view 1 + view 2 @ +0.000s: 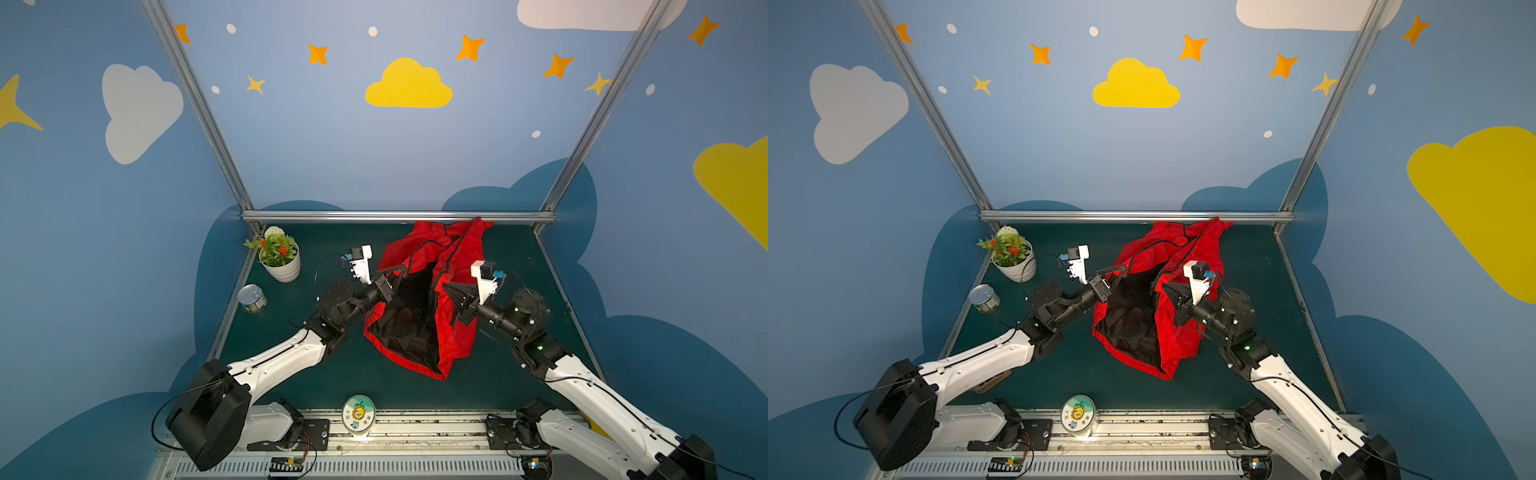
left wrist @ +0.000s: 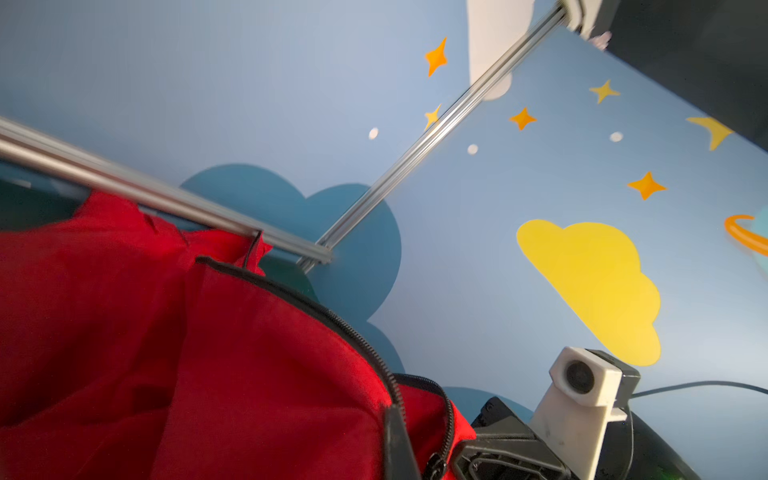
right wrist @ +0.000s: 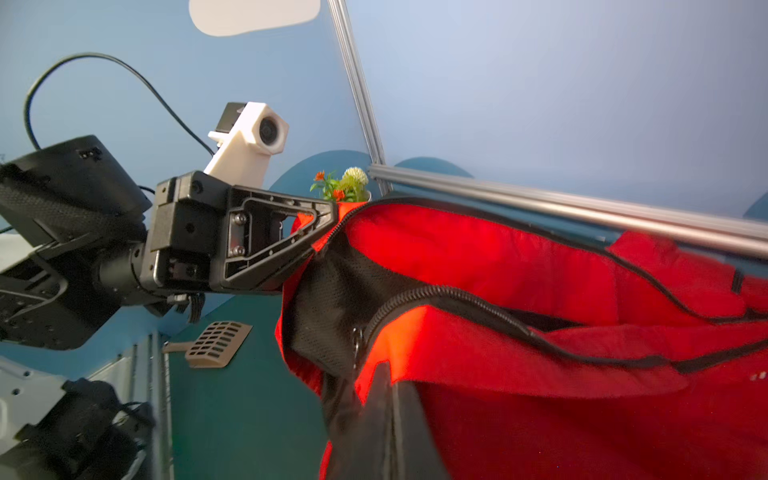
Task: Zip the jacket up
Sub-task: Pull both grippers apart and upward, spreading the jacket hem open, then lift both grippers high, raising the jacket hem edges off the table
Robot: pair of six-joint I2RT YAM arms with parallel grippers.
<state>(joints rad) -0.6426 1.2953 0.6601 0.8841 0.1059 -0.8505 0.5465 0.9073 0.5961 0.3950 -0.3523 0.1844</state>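
Note:
The red jacket [image 1: 457,332] [image 1: 1177,332] hangs lifted over the middle of the green table, its front spread apart and the black lining showing. My left gripper [image 1: 400,272] [image 1: 1121,271] is shut on the jacket's left zipper edge. My right gripper [image 1: 437,286] [image 1: 1159,286] is shut on the right zipper edge. In the left wrist view the gripper [image 2: 397,440] pinches red fabric [image 2: 208,353] beside the black zipper teeth, and a slider [image 2: 434,467] hangs close by. In the right wrist view the gripper [image 3: 386,419] clamps the zipper edge beside a zipper slider [image 3: 356,336].
A white pot of flowers [image 1: 282,259] and a tin can [image 1: 252,298] stand at the left. A round tin with a sunflower lid [image 1: 358,415] sits at the front edge. An aluminium rail [image 1: 399,216] closes the back, where the jacket's collar touches it. A tan slotted piece [image 1: 992,380] lies under the left arm.

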